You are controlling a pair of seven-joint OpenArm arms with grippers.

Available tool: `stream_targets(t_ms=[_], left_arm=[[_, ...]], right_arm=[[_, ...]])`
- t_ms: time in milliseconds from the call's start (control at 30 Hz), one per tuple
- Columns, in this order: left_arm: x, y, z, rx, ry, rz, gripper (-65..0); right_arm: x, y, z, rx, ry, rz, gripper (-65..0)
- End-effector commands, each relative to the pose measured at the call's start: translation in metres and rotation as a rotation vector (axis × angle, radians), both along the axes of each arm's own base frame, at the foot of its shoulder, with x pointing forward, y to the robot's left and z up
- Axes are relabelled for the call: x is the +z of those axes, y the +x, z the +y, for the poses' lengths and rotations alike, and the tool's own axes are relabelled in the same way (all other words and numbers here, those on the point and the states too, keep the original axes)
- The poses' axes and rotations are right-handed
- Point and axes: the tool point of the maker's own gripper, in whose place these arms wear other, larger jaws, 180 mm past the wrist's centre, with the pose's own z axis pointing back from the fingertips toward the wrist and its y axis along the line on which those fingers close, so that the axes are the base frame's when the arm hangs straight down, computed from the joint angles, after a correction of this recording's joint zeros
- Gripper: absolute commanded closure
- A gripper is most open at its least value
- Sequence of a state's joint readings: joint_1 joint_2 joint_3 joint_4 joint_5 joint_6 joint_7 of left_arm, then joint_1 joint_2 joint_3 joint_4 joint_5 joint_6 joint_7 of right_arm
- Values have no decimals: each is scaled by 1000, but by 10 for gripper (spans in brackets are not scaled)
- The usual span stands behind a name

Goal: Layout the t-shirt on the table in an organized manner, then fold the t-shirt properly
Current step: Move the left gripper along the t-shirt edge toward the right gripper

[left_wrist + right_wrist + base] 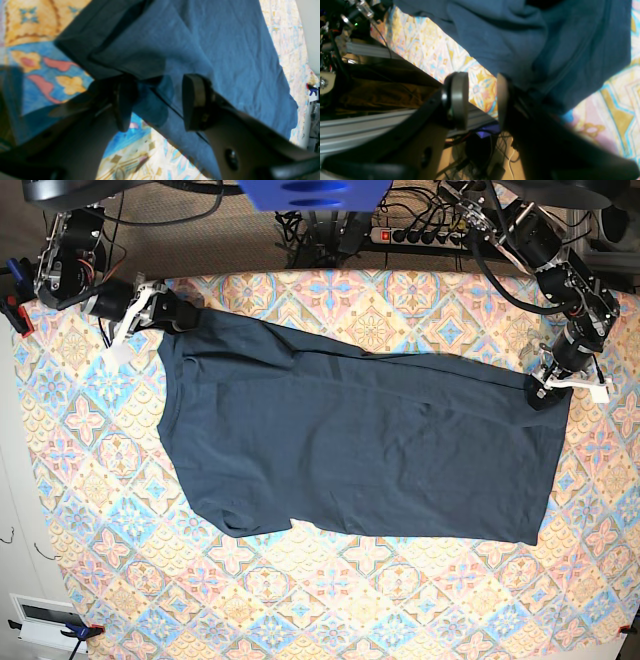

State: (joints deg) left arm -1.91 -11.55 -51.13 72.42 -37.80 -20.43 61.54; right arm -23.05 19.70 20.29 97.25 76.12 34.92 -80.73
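Spread flat lengthwise across the table (90, 510): the t-shirt (350, 445), neck end toward the right arm. Reaching in from the far edge, 2 arms. Left gripper (153, 102) low at the hem corner, fingers parted astride the fabric edge. Right gripper (482, 100) released beside the sleeve, nothing between its pads.

t-shirt (360, 450): spread flat on table (330, 610) | both tools at its far corners

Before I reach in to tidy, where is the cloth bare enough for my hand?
Free: the table strip below the t-shirt, and the side beyond its neck. Crowded: the upper corners, where the right gripper and left gripper work.
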Motion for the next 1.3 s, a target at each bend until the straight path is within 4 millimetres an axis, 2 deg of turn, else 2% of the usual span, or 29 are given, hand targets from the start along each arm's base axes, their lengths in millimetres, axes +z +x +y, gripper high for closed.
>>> stream_targets(t_ms=[0,167,233,300,467,567,633,767,867,1000,1067,1133,1267], left_arm=[[10,4,7,-3,21,-19,-297],[3,-12,6,-26,6,30,-291],[12,-25,28,9,30,26,-291],[18,-32,39,52,18,-3,-293],[19,-34,43,71,17,-9,-296],[15,-29,33,68,-7,-18,-296],[19,-12,22,50,-10,-51,-295],[12,9,0,11,23,-50,-296],[5,16,-10,6,20,-36,-296],[-7,37,-28,2,-72,-36,-290],[-4,41,-29,1,-76,-45,-285],[2,40,-28,-8,-59,-51,-241],[15,43,-26,-26,-37,-73,-3]], right_arm=[[9,4,-2,3,3,-36,-186],[9,4,-2,3,3,-36,-186],[9,4,-2,3,3,-36,-186],[9,4,-2,3,3,-36,-186],[9,4,-2,3,3,-36,-186],[10,5,-2,3,3,-39,-185],[10,5,-2,3,3,-37,-185],[10,5,-2,3,3,-37,-185],[10,5,-2,3,3,-37,-185],[7,0,-2,3,3,-25,-185],[9,-2,-1,10,0,-27,-185],[14,-3,3,26,-8,-43,-186],[18,-11,7,49,-19,-49,-188]])
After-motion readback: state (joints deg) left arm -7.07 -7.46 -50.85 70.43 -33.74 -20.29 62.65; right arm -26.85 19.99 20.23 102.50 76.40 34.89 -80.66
